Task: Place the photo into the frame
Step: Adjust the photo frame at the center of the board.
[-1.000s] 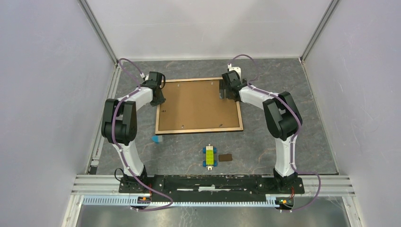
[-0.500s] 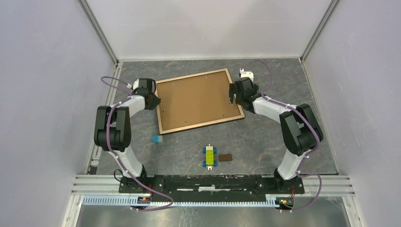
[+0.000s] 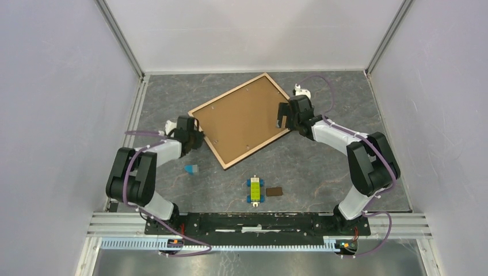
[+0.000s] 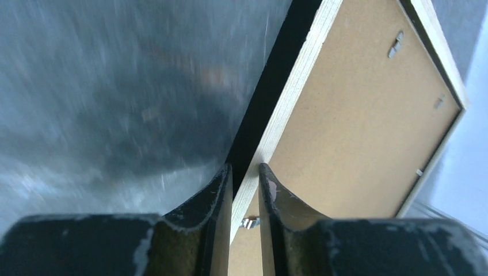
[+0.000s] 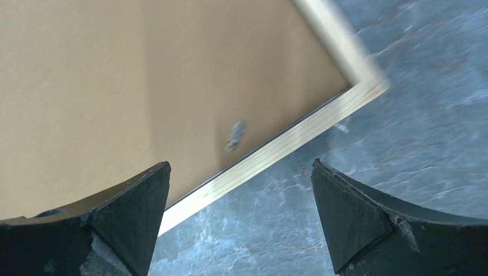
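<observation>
Our left gripper [image 4: 244,175] is clamped on the frame [image 3: 253,150], its two fingers pinching the light tan rail on the frame's near-left edge, one finger on the outer black side and the other on the inner side by the backing board [image 3: 241,118]. We cannot tell whether that edge is raised off the counter [image 3: 328,167] or resting on it. Our right gripper [image 5: 240,167] holds nothing: its jaws stand wide apart, above the frame's right corner, with the tan rail and a strip of grey counter showing between the fingers. The frame sits back-side up on the far middle of the counter, turned to a diamond so that one corner points to the far wall and another toward the arm bases. The plain brown backing board fills it, and small metal tabs [image 5: 235,136] show along the board's edge. Nearer to us, well apart from the frame, a yellow-green block [image 3: 254,190] on blue pieces lies beside a small brown piece [image 3: 275,191]. A small blue object [image 3: 191,168] lies on the counter near the left arm, just off the frame's nearest corner.
</observation>
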Robot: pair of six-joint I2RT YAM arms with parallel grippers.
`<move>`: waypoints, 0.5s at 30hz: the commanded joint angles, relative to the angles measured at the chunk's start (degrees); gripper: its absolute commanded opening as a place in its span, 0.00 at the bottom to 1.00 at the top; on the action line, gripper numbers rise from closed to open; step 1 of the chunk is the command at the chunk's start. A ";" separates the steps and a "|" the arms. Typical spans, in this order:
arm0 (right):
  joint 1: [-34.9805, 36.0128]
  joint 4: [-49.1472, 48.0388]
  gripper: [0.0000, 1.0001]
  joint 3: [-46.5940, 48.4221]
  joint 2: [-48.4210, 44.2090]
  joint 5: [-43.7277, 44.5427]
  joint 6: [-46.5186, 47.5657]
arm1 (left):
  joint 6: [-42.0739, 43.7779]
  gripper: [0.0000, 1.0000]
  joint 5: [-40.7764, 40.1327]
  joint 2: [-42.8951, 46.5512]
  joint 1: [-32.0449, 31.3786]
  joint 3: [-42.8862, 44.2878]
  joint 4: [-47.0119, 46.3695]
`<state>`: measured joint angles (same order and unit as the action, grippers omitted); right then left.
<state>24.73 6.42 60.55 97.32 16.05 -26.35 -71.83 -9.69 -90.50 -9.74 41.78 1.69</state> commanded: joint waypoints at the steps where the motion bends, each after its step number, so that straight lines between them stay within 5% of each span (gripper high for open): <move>1: -0.04 -3.21 0.98 -5.13 -2.32 -9.13 -5.03 | -20.22 0.02 2.53 3.97 -6.68 -12.14 -10.12; 5: -0.43 -0.57 0.97 -5.82 -2.86 -4.38 -10.32 | -25.54 0.02 -3.83 8.24 -9.15 -19.14 -16.45; 9: -0.99 -2.99 0.97 -8.43 -4.16 -1.82 -11.92 | -20.08 0.05 -0.45 11.46 -9.15 -19.54 -16.44; 10: -1.41 -2.99 0.97 -8.32 -3.80 -2.37 -12.12 | -16.38 0.13 1.39 12.17 -9.15 -19.74 -17.30; 12: -2.30 -2.98 0.96 -8.33 -3.22 -3.51 -12.82 | -5.43 0.49 6.23 14.54 -8.81 -21.03 -22.82; 13: -2.64 -3.16 0.96 -8.55 -3.14 -3.66 -12.83 | -0.97 0.83 7.95 16.72 -8.81 -21.21 -22.76; 14: -2.91 -3.24 0.96 -8.83 -3.34 -3.85 -12.52 | 1.64 0.99 8.15 18.84 -8.79 -21.21 -20.50; 15: -3.24 -4.01 0.95 -9.43 -3.74 -4.38 -11.77 | 5.30 1.00 8.27 21.41 -8.81 -21.50 -19.73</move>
<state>22.74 5.52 52.42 95.59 11.99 -37.21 -83.66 -5.48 -76.79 -18.81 20.97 -17.32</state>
